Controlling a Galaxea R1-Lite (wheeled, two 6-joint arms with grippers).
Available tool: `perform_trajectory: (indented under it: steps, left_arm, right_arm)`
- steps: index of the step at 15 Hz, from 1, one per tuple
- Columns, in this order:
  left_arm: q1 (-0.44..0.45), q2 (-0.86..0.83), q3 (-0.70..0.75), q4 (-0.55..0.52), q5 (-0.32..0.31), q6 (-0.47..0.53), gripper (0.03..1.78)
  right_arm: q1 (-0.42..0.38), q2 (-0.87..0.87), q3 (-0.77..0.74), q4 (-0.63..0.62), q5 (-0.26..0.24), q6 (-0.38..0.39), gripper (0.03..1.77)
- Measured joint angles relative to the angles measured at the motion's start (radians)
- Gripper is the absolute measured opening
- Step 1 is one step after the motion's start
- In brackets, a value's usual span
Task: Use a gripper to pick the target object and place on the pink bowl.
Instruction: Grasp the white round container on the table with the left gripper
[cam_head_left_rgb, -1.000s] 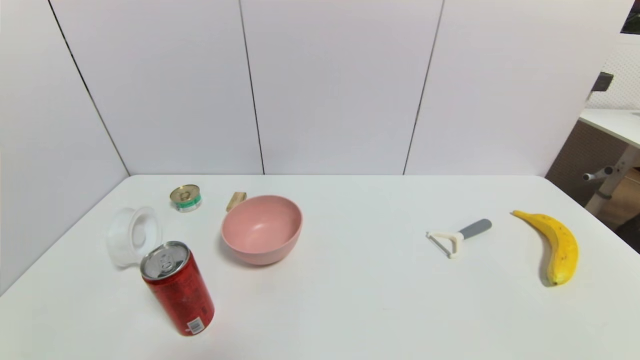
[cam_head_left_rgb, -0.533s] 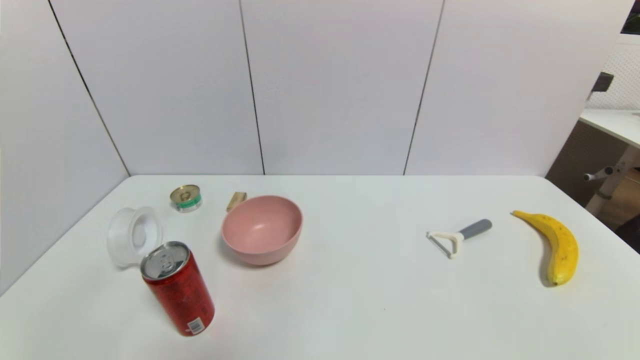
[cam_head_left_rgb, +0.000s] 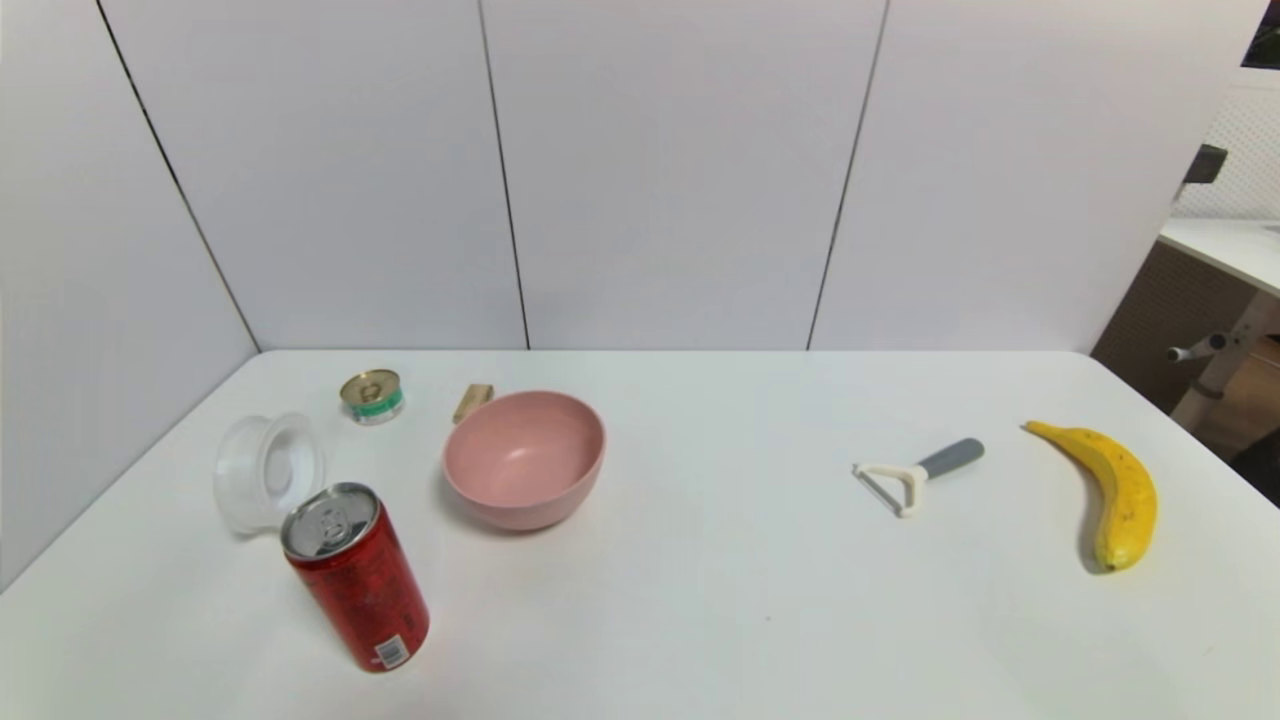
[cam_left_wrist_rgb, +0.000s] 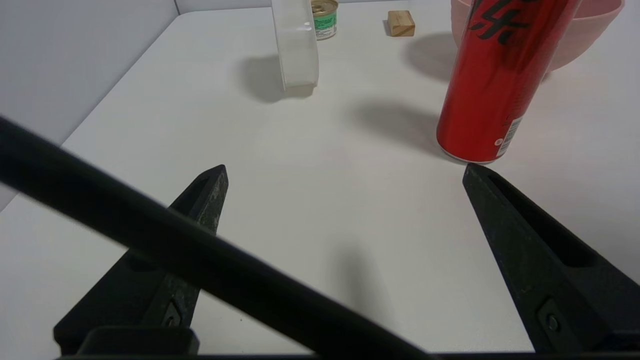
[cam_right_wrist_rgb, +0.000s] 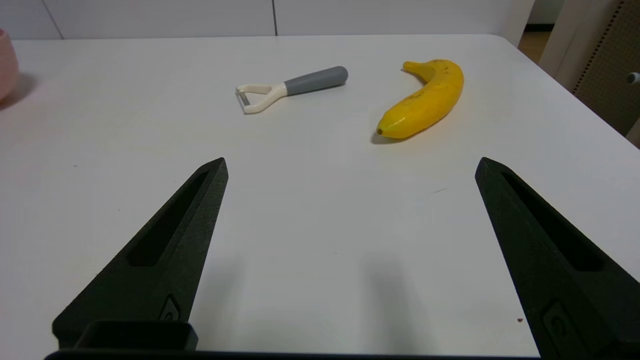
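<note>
The target object, a translucent white cup-like container (cam_head_left_rgb: 268, 470), lies on its side at the table's left, just behind the red soda can (cam_head_left_rgb: 357, 577); the left wrist view shows it edge-on (cam_left_wrist_rgb: 296, 45). The pink bowl (cam_head_left_rgb: 525, 458) stands upright to its right, with nothing in it. Neither arm appears in the head view. My left gripper (cam_left_wrist_rgb: 345, 172) is open over bare table, short of the can (cam_left_wrist_rgb: 497, 80), with nothing between its fingers. My right gripper (cam_right_wrist_rgb: 350, 167) is open too, above bare table on the right side.
A small gold-lidded tin (cam_head_left_rgb: 372, 396) and a wooden block (cam_head_left_rgb: 473, 402) sit behind the bowl. A peeler (cam_head_left_rgb: 918, 474) and a banana (cam_head_left_rgb: 1112, 490) lie on the right. White walls close the back and left. A black cable (cam_left_wrist_rgb: 200, 260) crosses the left wrist view.
</note>
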Motion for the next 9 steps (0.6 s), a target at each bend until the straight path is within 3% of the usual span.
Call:
perform_trajectory:
  steps: [5, 9]
  left_arm:
    - [0.002, 0.101, -0.07, -0.004, -0.001, -0.008, 1.69]
    - [0.011, 0.374, -0.317, -0.005, -0.003, -0.011, 1.69]
  right_arm:
    - [0.0, 0.0, 0.0, 0.0, 0.0, 0.001, 1.71]
    - [0.0, 0.0, 0.0, 0.0, 0.001, 0.0, 1.71]
